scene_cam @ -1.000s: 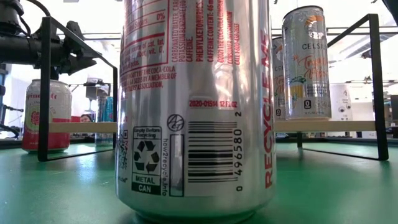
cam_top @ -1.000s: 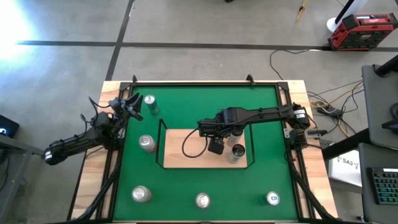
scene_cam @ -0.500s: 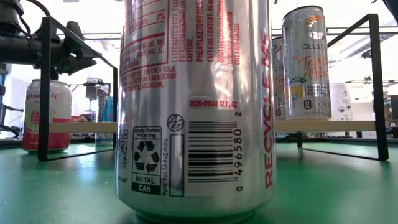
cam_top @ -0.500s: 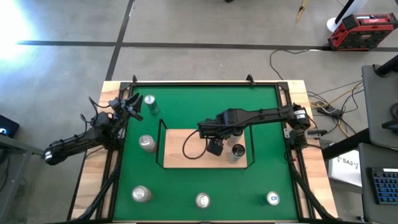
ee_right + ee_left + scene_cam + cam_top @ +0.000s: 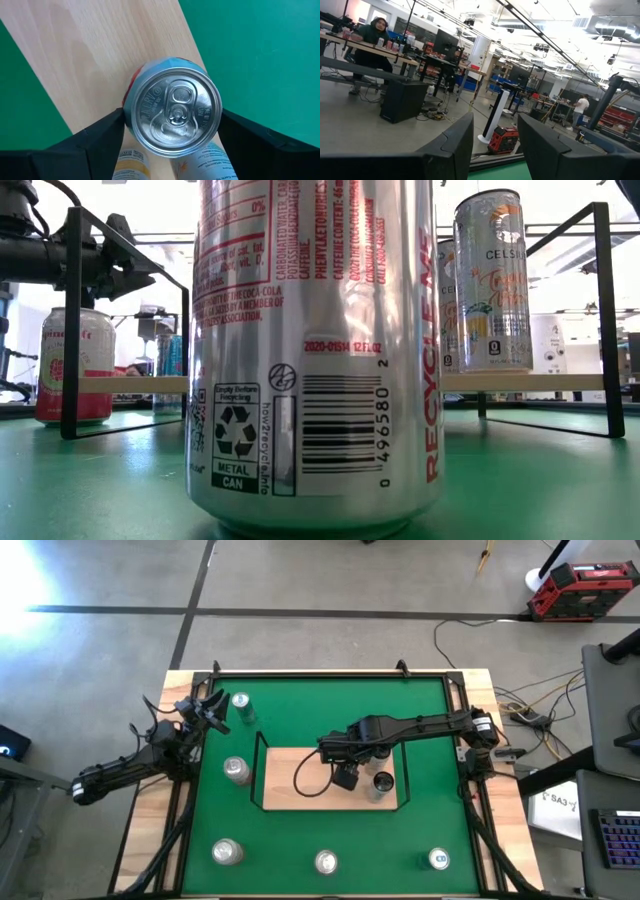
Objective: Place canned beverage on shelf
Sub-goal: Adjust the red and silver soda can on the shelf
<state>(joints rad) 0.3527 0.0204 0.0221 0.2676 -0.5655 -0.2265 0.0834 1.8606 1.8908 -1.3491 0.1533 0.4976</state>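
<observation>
The shelf (image 5: 300,765), a light-wood board with a black wire rail, lies in the middle of the green table. My right gripper (image 5: 350,777) hangs over its right half, pointing steeply down. In the right wrist view a silver-topped can (image 5: 172,112) stands upright on the board (image 5: 100,50), with my right gripper (image 5: 172,117) part open around it. Another can (image 5: 382,783) stands on the shelf just to the right. My left gripper (image 5: 215,712) waits at the table's far left corner, its fingers (image 5: 465,145) a little apart around nothing. My right gripper has the can between its two fingers (image 5: 100,137), one at each opposite side of the can's body (image 5: 127,107), just below the top rim. They come from above, pointing down. The can stands upright with its base on the shelf board.
Several loose cans stand on the green felt: two at the left (image 5: 236,770), (image 5: 240,703) and three along the near edge (image 5: 227,852), (image 5: 326,862), (image 5: 438,859). The middle near-edge can (image 5: 315,350) fills the low view. A black frame (image 5: 330,673) edges the table.
</observation>
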